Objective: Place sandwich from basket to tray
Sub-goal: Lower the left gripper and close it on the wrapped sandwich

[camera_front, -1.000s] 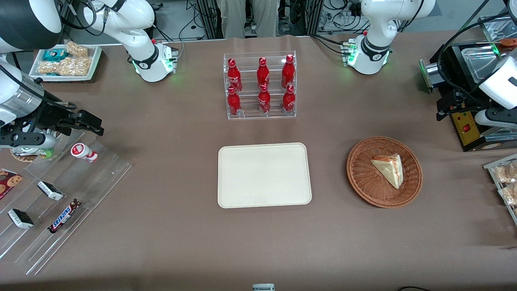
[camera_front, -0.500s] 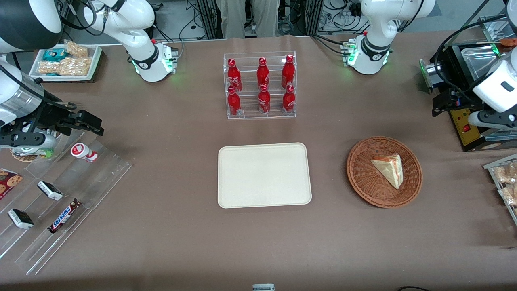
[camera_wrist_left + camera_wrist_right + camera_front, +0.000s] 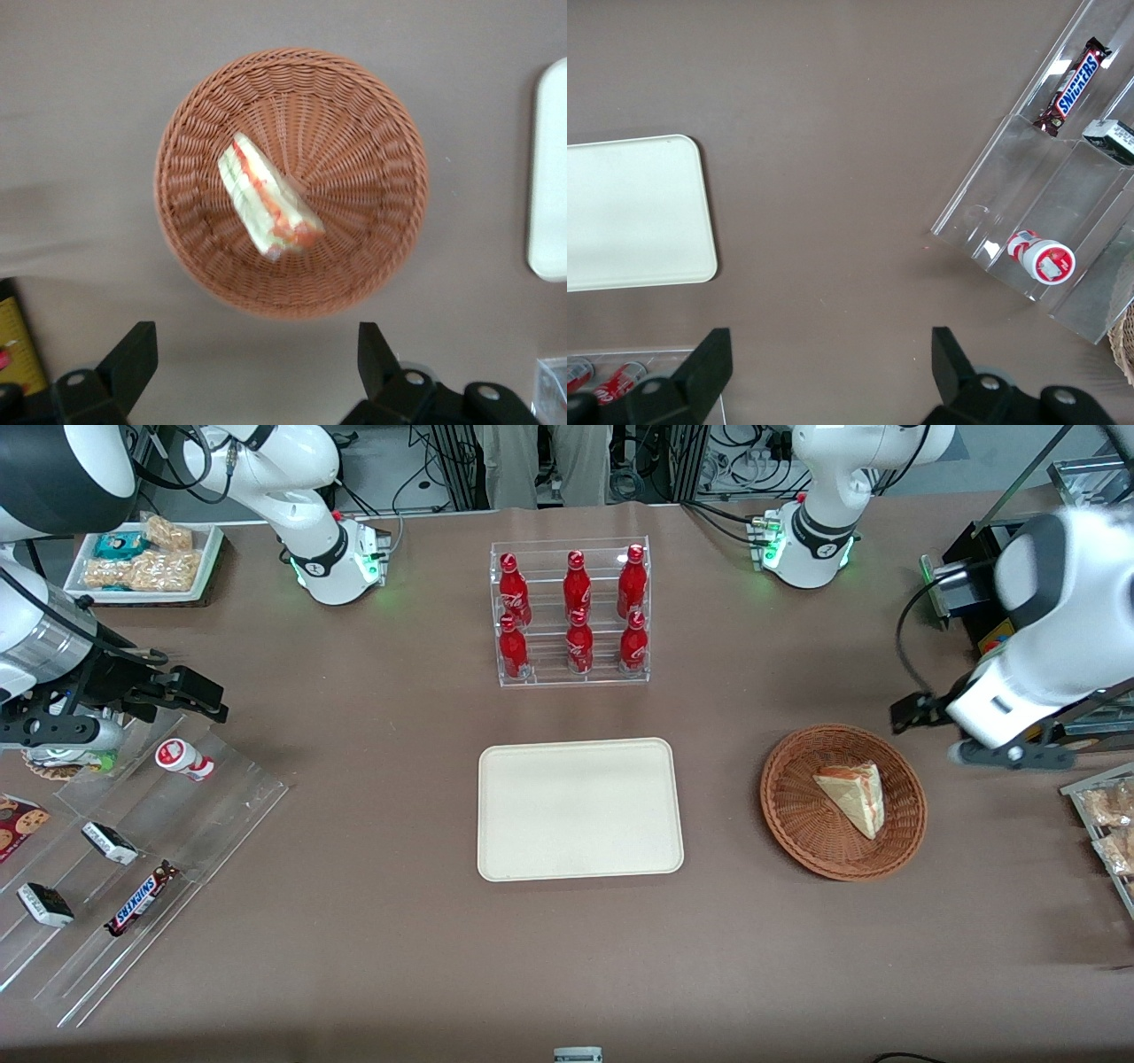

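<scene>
A: We are starting with the largest item. The tabletop (image 3: pixel 372 957) is carrying the tray (image 3: pixel 580 809) at its middle, and the tray is lying bare. Nothing is resting on it yet.

B: Next in size, the basket (image 3: pixel 802 833) is sitting well apart from the tray, toward the working arm's end. The sandwich (image 3: pixel 852 795) is lying inside it, roughly in the middle, with its filling edge facing the working arm's side.

A: We are reading the tool (image 3: pixel 257 359) as open. Its two fingers are standing wide apart in the wrist view, with nothing between them. It is hanging above the tabletop just outside the basket rim, not over the sandwich.

B: Then these are the risks we are judging from here:
1. A descent off the wedge's line is likely putting a finger onto the wicker wall, tipping or dragging the basket.
2. The clear wrap is probably slippery, and the wedge is tapering, so a grip near the thin point is liable to squeeze it out.
3. A hard close is likely crushing the soft bread.

A: We are also noting the long carry to the tray, which is giving a loose grip time to fail.
</scene>
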Robot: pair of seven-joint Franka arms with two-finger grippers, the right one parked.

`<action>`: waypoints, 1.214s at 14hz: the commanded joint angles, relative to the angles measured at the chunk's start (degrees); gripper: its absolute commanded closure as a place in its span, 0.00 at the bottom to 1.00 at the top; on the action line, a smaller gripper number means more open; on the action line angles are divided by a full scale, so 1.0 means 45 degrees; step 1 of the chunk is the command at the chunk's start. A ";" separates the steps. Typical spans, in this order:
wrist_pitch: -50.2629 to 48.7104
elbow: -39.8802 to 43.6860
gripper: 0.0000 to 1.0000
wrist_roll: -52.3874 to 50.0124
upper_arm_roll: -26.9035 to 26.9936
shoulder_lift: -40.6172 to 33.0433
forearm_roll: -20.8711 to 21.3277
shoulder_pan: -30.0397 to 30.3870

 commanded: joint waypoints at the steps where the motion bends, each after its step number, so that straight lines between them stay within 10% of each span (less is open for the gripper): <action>1: 0.3596 -0.2855 0.00 -0.0657 -0.0076 -0.0354 0.0018 0.0050; 7: 0.6791 -0.3568 0.00 -0.9630 -0.0096 0.1069 0.0018 -0.0086; 11: 0.8043 -0.3509 0.01 -1.1145 -0.0076 0.2299 -0.0041 -0.0067; 14: 0.8202 -0.3509 0.80 -1.0992 -0.0076 0.2499 0.0018 -0.0087; 17: 0.6434 -0.2985 1.00 -1.0777 -0.0096 0.2011 0.0522 -0.0203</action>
